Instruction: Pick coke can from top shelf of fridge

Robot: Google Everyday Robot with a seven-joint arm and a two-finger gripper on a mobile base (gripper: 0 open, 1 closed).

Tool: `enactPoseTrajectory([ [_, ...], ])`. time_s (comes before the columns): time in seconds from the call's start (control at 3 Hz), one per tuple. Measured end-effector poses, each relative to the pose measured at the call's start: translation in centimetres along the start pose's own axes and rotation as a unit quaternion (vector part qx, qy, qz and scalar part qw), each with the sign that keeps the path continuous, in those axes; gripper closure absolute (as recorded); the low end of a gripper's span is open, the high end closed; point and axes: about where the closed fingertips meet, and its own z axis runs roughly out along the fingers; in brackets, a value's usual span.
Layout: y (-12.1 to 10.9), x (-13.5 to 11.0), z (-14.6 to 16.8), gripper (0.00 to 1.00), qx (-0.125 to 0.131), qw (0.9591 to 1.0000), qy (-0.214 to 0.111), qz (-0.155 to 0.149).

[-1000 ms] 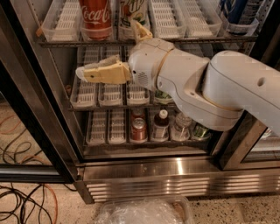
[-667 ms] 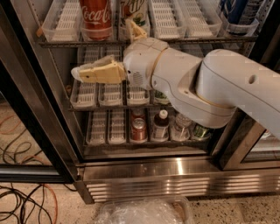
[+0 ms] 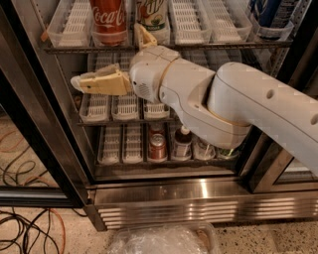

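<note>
Red coke can (image 3: 108, 20) stands upright in the second lane from the left on the top shelf (image 3: 74, 48) of the fridge (image 3: 174, 191), just beside a white-and-green can (image 3: 151, 15). Gripper (image 3: 87, 82) hangs below that shelf, in front of the middle rack (image 3: 126, 119), straight below the can. Nothing in it; it stands wide open. I'd raise it, square up on the can's body, go in straight, keep off the neighbour, then lift before backing out. Readable: white "Coca" script only; other labels illegible.
</note>
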Motion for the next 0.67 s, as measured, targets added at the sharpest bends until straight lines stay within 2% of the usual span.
enactPoseTrajectory([
  [0.33,0.00,0.00,0.00,0.18,0.000,1.0000,0.000,0.000],
  [0.67,0.01,-0.01,0.01,0.24,0.000,1.0000,0.000,0.000],
])
